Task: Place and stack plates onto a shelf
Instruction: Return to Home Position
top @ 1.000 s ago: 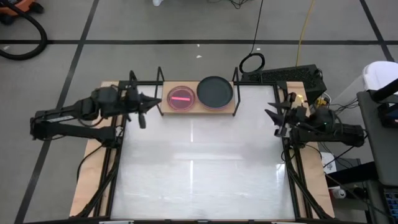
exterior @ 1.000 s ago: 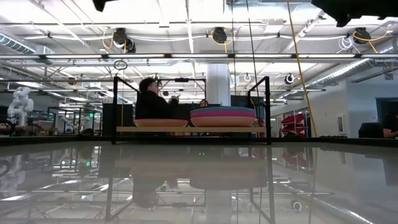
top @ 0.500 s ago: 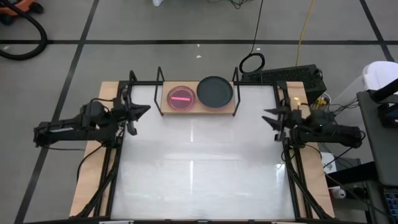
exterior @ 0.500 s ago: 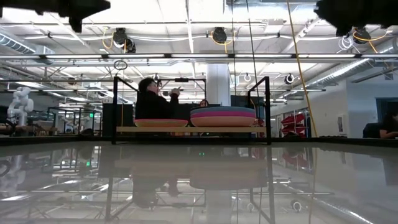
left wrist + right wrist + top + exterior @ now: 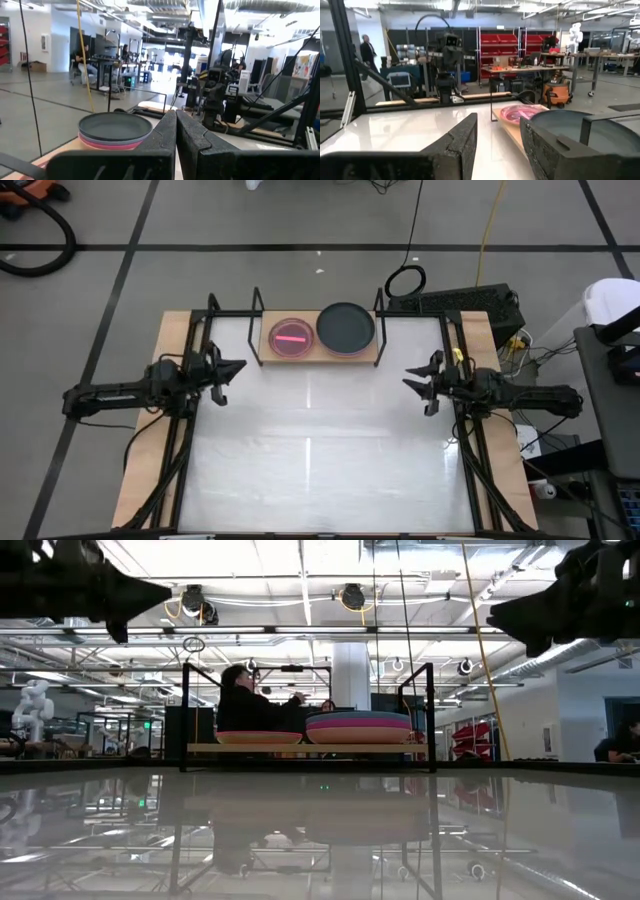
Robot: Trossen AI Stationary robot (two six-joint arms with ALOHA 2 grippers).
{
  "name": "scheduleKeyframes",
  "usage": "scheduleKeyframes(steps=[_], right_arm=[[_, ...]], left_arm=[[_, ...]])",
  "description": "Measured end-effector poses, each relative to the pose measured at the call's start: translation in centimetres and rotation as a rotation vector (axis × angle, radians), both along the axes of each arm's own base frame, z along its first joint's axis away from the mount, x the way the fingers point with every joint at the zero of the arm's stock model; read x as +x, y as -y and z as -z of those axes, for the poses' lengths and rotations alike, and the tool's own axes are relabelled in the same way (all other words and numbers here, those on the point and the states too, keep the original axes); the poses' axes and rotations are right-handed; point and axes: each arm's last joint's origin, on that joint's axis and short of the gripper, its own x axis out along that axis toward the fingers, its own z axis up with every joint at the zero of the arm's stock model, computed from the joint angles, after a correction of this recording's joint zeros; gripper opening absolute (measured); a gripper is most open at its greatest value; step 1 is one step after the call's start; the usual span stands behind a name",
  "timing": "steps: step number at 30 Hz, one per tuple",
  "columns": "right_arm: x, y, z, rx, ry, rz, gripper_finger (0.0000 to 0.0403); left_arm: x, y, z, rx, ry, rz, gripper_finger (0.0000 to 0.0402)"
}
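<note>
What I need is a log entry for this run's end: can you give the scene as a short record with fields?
shelf: wooden board at the table's far edge, holding two plate stacks side by side
stack on the left arm's side: pink plate on top; the lower stack
stack on the right arm's side: black plate on top; the taller stack
left hand: shut, empty, raised by the table's left edge
right hand: open, empty, raised by the table's right edge
</note>
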Motion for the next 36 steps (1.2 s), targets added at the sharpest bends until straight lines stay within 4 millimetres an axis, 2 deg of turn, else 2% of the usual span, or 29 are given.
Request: scheduleKeyframes(steps=[5, 9, 14, 17, 21, 23, 30, 36], right_arm=[[0.0, 0.0, -0.1, 0.003, 0.032, 0.014, 0.013], [0.0, 0.1, 0.3, 0.0, -0.011, 0.032, 0.013], [0.0, 0.1, 0.2, -0.036, -0.012, 0.036, 0.0124], [0.0, 0.1, 0.2, -0.062, -0.016, 0.04, 0.0092], [0.0, 0.1, 0.2, -0.077, -0.022, 0.039, 0.002], [0.0, 0.1, 0.3, -0.076, -0.029, 0.038, 0.0007], [0.0, 0.1, 0.3, -0.079, -0.028, 0.038, 0.0045], [0.0, 0.1, 0.3, -0.08, -0.028, 0.038, 0.0056]], left_arm=[[0.3, 0.0, 2.3, 0.017, -0.035, -0.006, 0.0004], [0.5, -0.2, 3.2, -0.005, -0.131, -0.034, 0.0004], [0.5, -0.2, 3.7, -0.111, -0.154, -0.026, 0.0004], [0.5, -0.2, 3.8, -0.131, -0.151, -0.024, 0.0004], [0.5, -0.2, 3.8, -0.121, -0.155, -0.025, 0.0004], [0.5, -0.2, 3.8, -0.124, -0.154, -0.025, 0.0004], [0.5, -0.2, 3.8, -0.124, -0.154, -0.025, 0.0004], [0.5, -0.2, 3.8, -0.125, -0.154, -0.025, 0.0004]])
